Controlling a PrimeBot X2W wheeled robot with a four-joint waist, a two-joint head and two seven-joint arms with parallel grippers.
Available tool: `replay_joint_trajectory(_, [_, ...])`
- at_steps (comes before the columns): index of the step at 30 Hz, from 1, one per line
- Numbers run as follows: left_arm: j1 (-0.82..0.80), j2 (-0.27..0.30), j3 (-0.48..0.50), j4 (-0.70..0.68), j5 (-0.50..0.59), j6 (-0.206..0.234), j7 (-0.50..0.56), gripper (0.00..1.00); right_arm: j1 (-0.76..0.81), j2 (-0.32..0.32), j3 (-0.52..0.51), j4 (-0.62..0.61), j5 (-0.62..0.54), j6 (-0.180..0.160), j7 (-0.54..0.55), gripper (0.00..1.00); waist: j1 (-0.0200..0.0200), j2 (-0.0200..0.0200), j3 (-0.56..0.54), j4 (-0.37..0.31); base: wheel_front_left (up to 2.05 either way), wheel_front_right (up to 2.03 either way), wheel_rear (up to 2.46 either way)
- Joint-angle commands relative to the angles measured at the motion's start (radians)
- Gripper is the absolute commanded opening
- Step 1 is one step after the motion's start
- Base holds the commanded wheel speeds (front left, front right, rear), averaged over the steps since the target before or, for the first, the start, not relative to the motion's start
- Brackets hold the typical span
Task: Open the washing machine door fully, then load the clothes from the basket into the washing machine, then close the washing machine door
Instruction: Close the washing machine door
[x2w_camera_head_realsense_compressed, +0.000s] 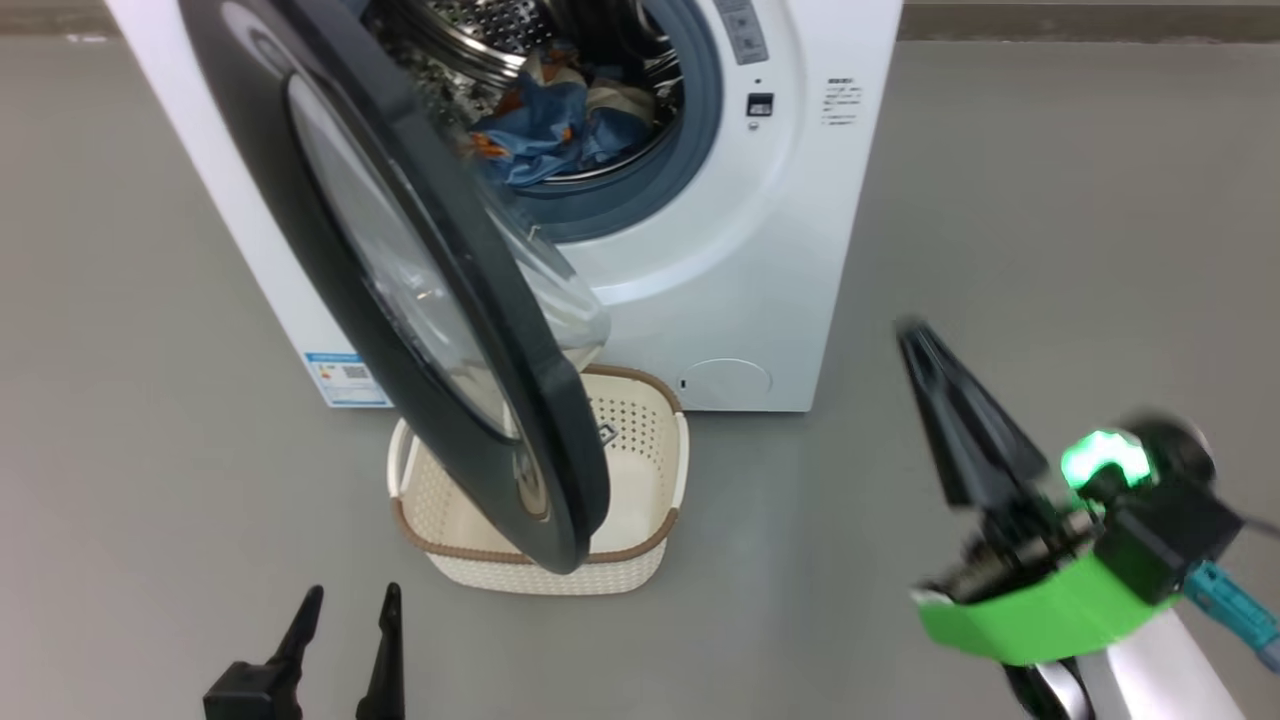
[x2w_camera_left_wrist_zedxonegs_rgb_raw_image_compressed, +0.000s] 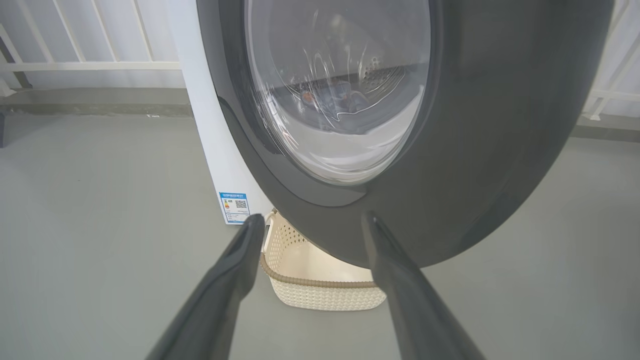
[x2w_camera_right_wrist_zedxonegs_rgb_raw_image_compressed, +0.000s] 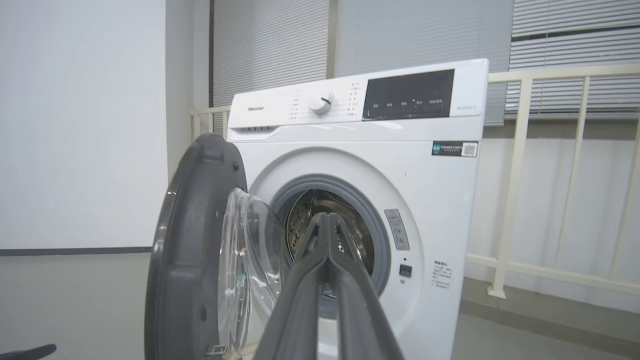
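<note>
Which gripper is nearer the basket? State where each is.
Left. The left gripper sits just short of the basket, slightly to its left; the right gripper is farther off to its right.

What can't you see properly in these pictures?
1. Inside of the basket, head view: the washing machine door hangs across it, hiding much of its floor.
2. The clothes in the drum, head view: the left part is hidden by the open door.
3. The right gripper, head view: motion-blurred, details smeared.
4. Small print on the washing machine, head view: too small to read.
</note>
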Motion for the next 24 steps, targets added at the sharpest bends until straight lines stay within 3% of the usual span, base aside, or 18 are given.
replay_joint_trajectory(1, [-0.027,0.006,0.027,-0.029,-0.009,0.007,-0.011,1.00,-0.060,-0.003,0.047,-0.052,0.010,0.002,-0.007,0.00,0.0000,0.0000,0.004,0.013,0.00,0.00,0.00])
replay_joint_trajectory(9, [-0.041,0.006,-0.005,-0.044,-0.030,0.020,-0.011,1.00,-0.254,0.035,0.300,-0.163,0.050,0.002,-0.007,0.00,0.0000,0.0000,0.016,0.069,0.00,0.00,0.00])
replay_joint_trajectory(15, [-0.062,0.006,-0.050,-0.076,-0.053,0.034,-0.011,1.00,-0.269,0.066,0.415,-0.027,0.101,0.002,-0.007,0.00,0.0000,0.0000,0.045,0.121,0.00,0.00,0.00])
replay_joint_trajectory(24, [-0.098,0.006,-0.130,-0.121,-0.087,0.078,-0.011,1.00,-0.250,0.094,0.480,0.180,0.159,0.002,-0.007,0.00,0.0000,0.0000,0.110,0.183,0.00,0.00,0.00])
